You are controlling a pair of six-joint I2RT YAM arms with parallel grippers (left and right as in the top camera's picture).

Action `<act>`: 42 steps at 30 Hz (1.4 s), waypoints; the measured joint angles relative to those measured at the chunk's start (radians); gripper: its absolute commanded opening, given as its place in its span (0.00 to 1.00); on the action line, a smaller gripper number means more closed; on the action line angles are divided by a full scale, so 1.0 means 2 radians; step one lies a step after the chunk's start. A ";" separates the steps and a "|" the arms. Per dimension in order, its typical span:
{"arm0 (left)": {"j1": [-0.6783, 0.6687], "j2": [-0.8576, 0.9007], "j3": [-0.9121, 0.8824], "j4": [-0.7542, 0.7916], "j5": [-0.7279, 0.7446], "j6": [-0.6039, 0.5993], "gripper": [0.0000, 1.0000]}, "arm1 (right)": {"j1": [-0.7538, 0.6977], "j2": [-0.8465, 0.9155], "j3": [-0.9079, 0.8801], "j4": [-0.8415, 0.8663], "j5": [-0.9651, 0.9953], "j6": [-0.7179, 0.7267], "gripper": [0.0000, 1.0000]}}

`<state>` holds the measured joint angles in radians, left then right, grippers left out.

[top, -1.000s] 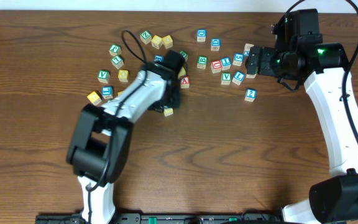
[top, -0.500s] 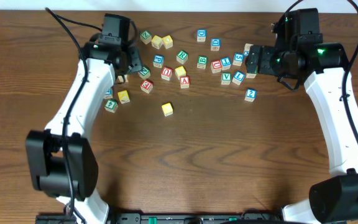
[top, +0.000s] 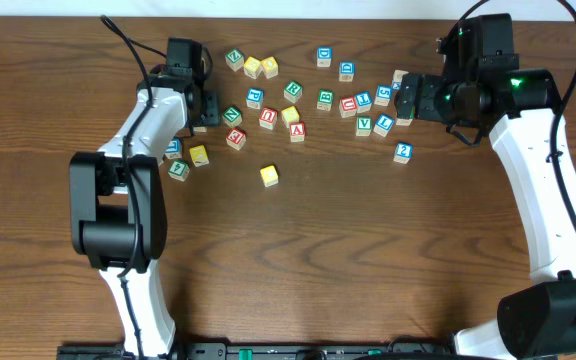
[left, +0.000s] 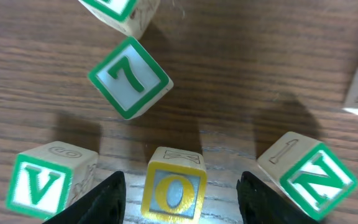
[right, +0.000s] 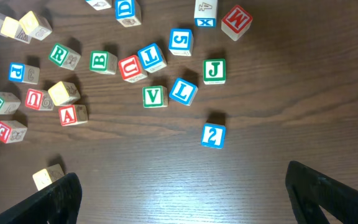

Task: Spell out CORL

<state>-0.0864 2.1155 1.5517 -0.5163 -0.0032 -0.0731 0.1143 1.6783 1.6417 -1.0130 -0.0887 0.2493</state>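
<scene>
Yellow O block [left: 174, 190], green 7 block [left: 129, 76], brown wood-grain table [left: 260, 56]

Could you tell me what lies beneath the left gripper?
A yellow O block sits between the open fingers of the left gripper, flanked by a green V block and a green N block. One finger covers the V block's lower corner.

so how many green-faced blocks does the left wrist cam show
4: a cut-off block at the top edge, the 7 block below it, the V block at lower left, the N block at lower right. Others may lie out of frame.
</scene>
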 measured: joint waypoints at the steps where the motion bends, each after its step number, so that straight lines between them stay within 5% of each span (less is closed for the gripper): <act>1: 0.000 0.003 0.000 0.000 0.000 0.000 0.57 | 0.000 0.000 0.000 0.000 0.000 0.000 0.99; 15: 0.000 0.018 0.000 0.000 0.000 0.009 0.29 | 0.000 0.000 0.000 0.000 0.000 0.000 0.99; 24: 0.000 -0.003 0.000 -0.016 0.000 0.003 0.28 | 0.000 0.000 0.000 0.000 0.000 0.000 0.99; 31: -0.008 -0.113 0.000 -0.061 0.029 -0.036 0.28 | 0.000 0.000 0.000 0.001 0.000 0.000 0.99; 42: -0.134 -0.138 -0.004 -0.135 0.092 -0.165 0.28 | 0.000 0.000 0.000 -0.002 0.000 0.000 0.99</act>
<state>-0.3553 1.8400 1.5433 -0.7856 0.1810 -0.4023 0.1143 1.6783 1.6417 -1.0164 -0.0891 0.2493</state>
